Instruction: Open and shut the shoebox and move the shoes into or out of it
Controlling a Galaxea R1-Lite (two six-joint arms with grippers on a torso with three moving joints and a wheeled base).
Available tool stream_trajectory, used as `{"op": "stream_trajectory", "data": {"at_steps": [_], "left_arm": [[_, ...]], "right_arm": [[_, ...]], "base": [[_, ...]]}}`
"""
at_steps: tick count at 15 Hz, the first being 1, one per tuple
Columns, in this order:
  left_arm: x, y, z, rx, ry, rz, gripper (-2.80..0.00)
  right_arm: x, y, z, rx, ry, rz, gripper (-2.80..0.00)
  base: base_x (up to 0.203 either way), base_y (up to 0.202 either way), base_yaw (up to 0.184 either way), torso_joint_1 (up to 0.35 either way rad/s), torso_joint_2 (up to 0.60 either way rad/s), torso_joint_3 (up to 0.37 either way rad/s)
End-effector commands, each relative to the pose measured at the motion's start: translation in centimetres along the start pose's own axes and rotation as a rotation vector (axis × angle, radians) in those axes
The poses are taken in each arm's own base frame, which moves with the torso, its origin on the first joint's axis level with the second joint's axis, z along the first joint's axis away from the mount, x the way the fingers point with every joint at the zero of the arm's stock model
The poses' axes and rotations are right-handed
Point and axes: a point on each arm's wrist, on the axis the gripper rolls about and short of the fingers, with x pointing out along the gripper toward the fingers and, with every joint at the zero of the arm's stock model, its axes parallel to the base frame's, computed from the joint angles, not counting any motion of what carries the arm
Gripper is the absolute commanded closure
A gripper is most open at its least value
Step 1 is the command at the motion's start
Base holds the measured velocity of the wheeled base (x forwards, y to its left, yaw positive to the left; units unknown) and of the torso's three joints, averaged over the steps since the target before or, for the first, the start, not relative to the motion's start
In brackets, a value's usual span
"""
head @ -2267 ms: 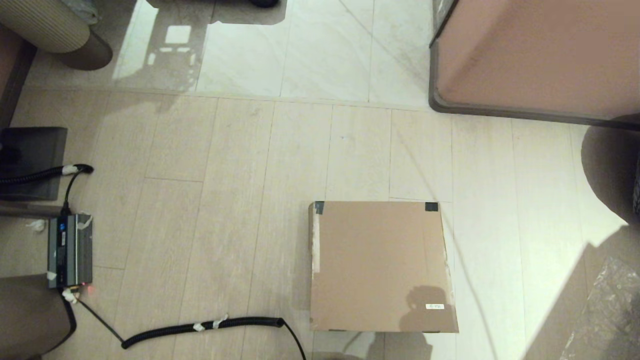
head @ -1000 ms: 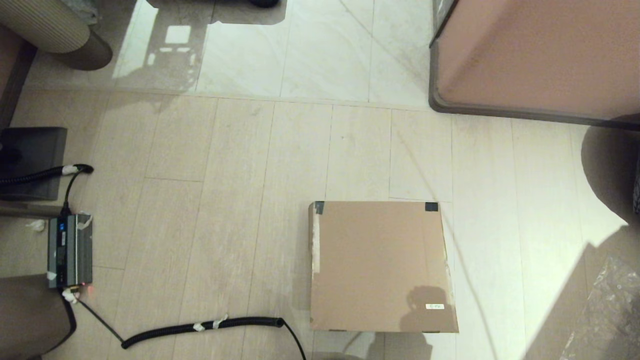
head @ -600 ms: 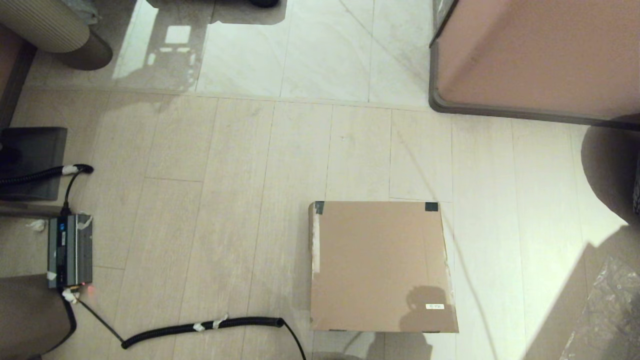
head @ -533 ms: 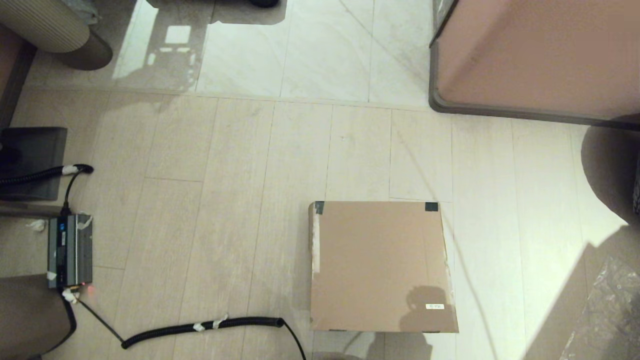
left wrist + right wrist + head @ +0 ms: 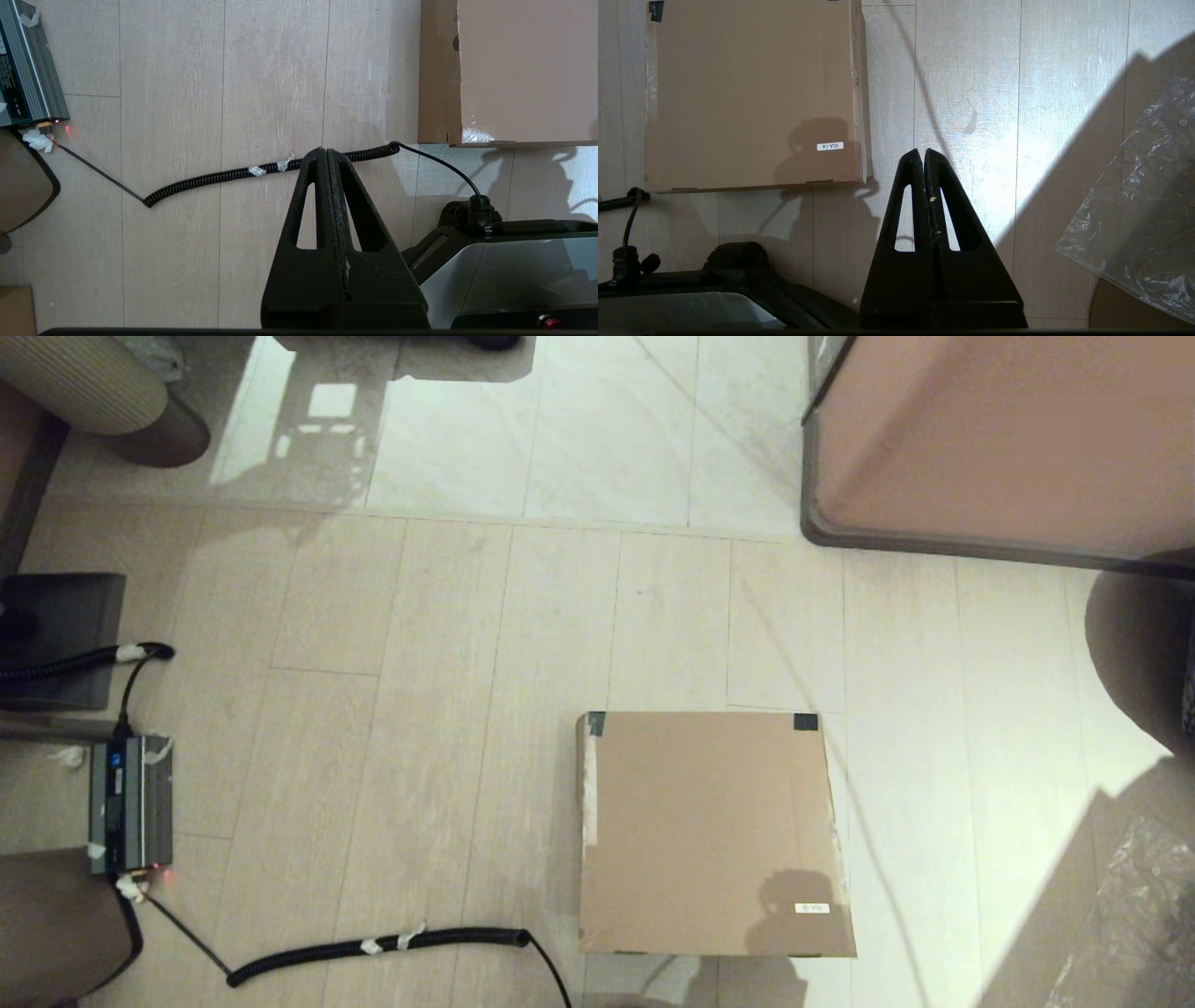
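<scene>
Both my grippers pressed shut, holding nothing, above the floor beside the shoebox.

My left gripper hangs over the coiled black cable, off the shoebox's left near corner; my right gripper hangs off its right near corner, apart from it. The shoebox lies on the wooden floor, lid down flat, white label near my right gripper, dark tape at the far corners.
</scene>
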Motion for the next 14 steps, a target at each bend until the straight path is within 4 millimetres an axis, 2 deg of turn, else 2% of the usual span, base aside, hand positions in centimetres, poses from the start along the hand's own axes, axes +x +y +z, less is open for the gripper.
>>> {"op": "stream_trajectory", "data": {"at_steps": [1, 14], "left_arm": [[0.0, 0.0, -0.01, 0.0, 0.0, 0.002, 0.0], [0.0, 0.0, -0.01, 0.0, 0.0, 0.002, 0.0]], "right_arm": [[0.01, 0.0, 0.0, 0.002, 0.002, 0.001, 0.0], [0.02, 0.0, -0.03, 0.004, 0.002, 0.001, 0.0]], "base": [[0.0, 0.0, 0.0, 0.0, 0.0, 0.0], [0.0, 0.0, 0.0, 0.0, 0.0, 0.0]]}}
